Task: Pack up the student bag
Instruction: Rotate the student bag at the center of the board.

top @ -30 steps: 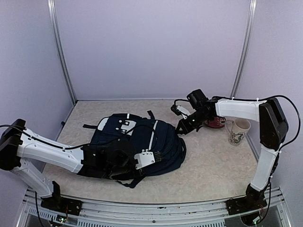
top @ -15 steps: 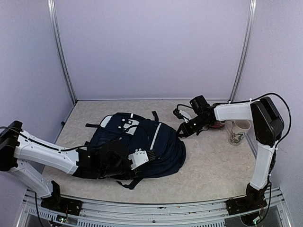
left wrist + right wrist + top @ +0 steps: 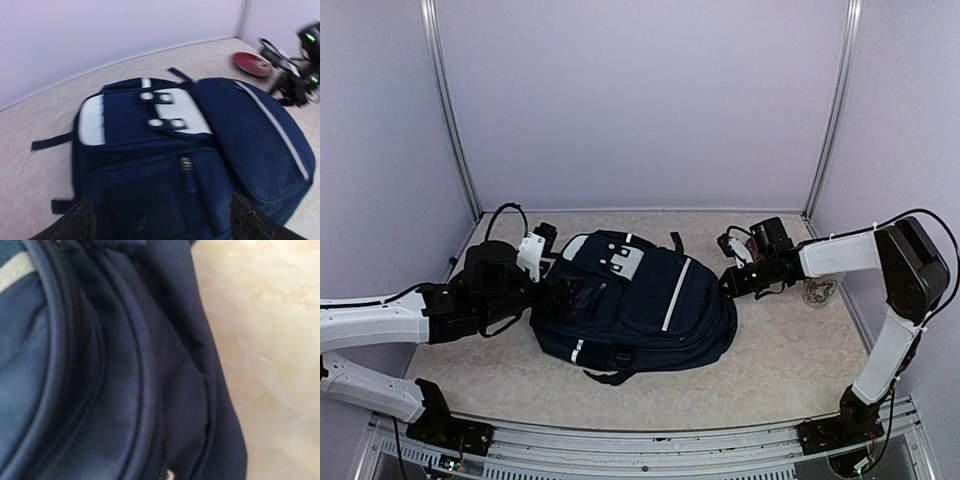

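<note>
The student bag lies on a beige marbled table, lilac walls around.

Student bag on table, left gripper at its left, right gripper at its right

left arm and right arm same build: white link shells, black joint housings, black bases, thin black cables looping off the links, left claw with matte black fingers, green LEDs on right wrist.
</note>
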You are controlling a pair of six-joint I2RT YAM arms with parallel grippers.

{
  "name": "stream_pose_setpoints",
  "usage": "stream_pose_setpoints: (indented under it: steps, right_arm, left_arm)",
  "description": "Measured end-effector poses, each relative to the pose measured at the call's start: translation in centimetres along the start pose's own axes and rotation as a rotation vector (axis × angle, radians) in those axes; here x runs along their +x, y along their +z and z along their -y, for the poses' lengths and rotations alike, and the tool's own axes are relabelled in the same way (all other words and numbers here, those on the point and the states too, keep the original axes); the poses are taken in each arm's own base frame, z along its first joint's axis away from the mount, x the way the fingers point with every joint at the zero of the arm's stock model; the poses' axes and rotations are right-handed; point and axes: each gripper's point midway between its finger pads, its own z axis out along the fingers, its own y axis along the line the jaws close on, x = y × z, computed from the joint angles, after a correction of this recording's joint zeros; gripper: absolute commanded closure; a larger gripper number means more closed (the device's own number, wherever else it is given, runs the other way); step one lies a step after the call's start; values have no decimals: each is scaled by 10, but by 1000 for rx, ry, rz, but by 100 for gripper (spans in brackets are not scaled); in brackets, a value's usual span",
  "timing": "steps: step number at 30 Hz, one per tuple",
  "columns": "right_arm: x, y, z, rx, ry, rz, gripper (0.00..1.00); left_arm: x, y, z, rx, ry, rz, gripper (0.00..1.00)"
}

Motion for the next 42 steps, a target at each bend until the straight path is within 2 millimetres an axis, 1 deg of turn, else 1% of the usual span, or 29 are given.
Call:
stream_pose_setpoints:
  steps: [1, 2, 3, 5, 6, 7, 8, 11, 13, 14, 16, 18, 20, 23, 24, 25, 26, 27, 28, 29, 30, 31, 32, 35, 37, 39, 40, 41, 42]
  right_arm:
    - [2, 1, -1, -3, 0, 2, 100]
    - [4, 1, -2, -5, 3, 3, 100]
    - [6, 2, -3, -8, 7, 5, 100]
    - [7, 3, -4, -11, 8, 8, 100]
    - [7, 4, -6, -11, 9, 8, 100]
    - [7, 4, -7, -11, 7, 8, 100]
    - [8, 5, -8, -11, 6, 7, 100]
    - [10, 7, -15, -12, -9, -1, 100]
    - [14, 9, -24, -21, -26, -10, 100]
    - [17, 9, -30, -28, -35, -15, 100]
    - [25, 10, -46, -49, -63, -30, 100]
    - [37, 11, -68, -84, -102, -50, 100]
    - [51, 12, -94, -124, -149, -74, 100]
    - [78, 15, -139, -206, -215, -129, 100]
    - [86, 14, -155, -244, -238, -143, 100]
    - [95, 14, -173, -290, -261, -161, 100]
    - [103, 14, -191, -339, -281, -176, 100]
    - [109, 14, -207, -385, -297, -188, 100]
    - [113, 16, -217, -416, -307, -197, 100]
    - [115, 18, -230, -456, -319, -203, 100]
    - [112, 22, -239, -484, -325, -194, 100]
    - [110, 24, -246, -502, -330, -191, 100]
    - [107, 26, -250, -516, -330, -185, 100]
    - [99, 31, -256, -545, -322, -182, 100]
    - [96, 34, -259, -560, -317, -186, 100]
    - [92, 34, -261, -575, -309, -187, 100]
    - [91, 34, -260, -582, -303, -188, 100]
    - [90, 33, -259, -591, -292, -191, 100]
    - [89, 32, -258, -600, -279, -195, 100]
  left_arm:
    - [1, 0, -17, -54, -46, -12, 15]
    - [6, -1, -39, -129, -115, -35, 19]
    - [10, -2, -52, -173, -159, -51, 24]
    - [29, -7, -77, -264, -263, -100, 38]
    - [39, -9, -84, -293, -306, -119, 45]
    - [51, -11, -88, -309, -335, -141, 50]
    - [63, -13, -89, -318, -367, -163, 51]
    - [108, -15, -87, -327, -429, -253, 52]
    - [135, -13, -88, -337, -453, -308, 51]
    - [145, -10, -89, -344, -463, -329, 51]
    - [155, 0, -97, -367, -482, -345, 51]
    - [159, 11, -108, -395, -487, -343, 50]
    - [154, 26, -124, -437, -474, -324, 48]
    - [135, 57, -154, -516, -437, -286, 43]
    - [125, 72, -164, -528, -432, -270, 40]
    - [117, 84, -172, -530, -427, -254, 34]
    - [104, 100, -179, -517, -424, -232, 25]
    - [87, 115, -182, -488, -422, -198, 20]
    - [70, 125, -180, -453, -412, -160, 16]
    - [52, 130, -176, -413, -406, -116, 13]
    - [36, 130, -170, -383, -394, -75, 10]
    - [18, 125, -161, -346, -379, -25, 8]
    - [0, 116, -152, -316, -352, 27, 7]
    - [-51, 74, -118, -236, -275, 184, 8]
    - [-76, 49, -95, -189, -228, 256, 9]
    - [-93, 26, -64, -131, -164, 303, 9]
    - [-96, 17, -44, -89, -122, 310, 10]
    - [-94, 10, -21, -37, -65, 303, 13]
    - [-88, 4, 5, 24, -3, 283, 16]
